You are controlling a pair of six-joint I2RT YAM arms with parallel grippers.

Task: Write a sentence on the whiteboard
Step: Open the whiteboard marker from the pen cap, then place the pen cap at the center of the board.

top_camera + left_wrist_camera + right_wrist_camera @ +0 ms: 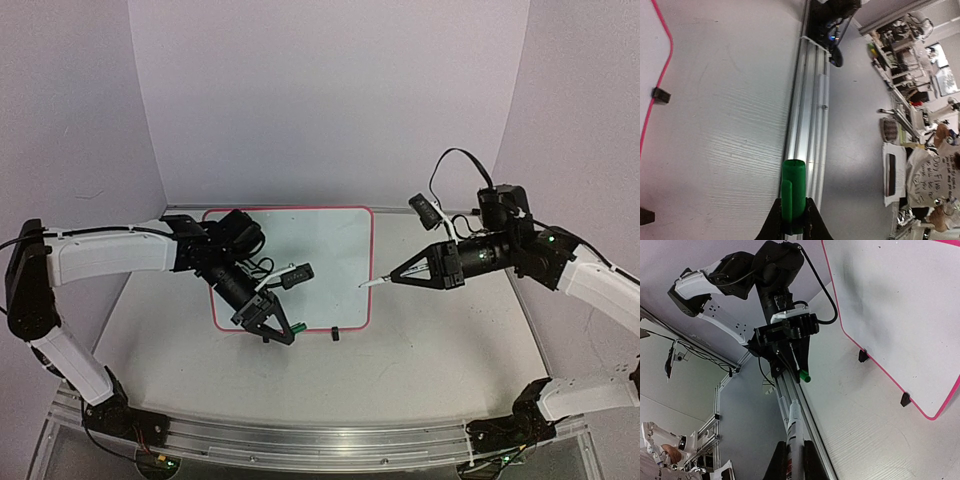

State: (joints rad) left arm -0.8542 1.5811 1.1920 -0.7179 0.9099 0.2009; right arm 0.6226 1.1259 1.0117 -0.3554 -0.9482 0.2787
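Two clamped grippers meet at the blank whiteboard [320, 250]: left gripper [281, 335] pinching a green cap [793, 195] at its near edge, right gripper [396, 277] holding the marker [794, 425] just off its right edge; I'd carry that tip to its top-left, pressing lightly.

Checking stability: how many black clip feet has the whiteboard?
2. One small black clip foot near a corner of the glossy white, pink-framed whiteboard, the other further along that edge; more may be hidden.
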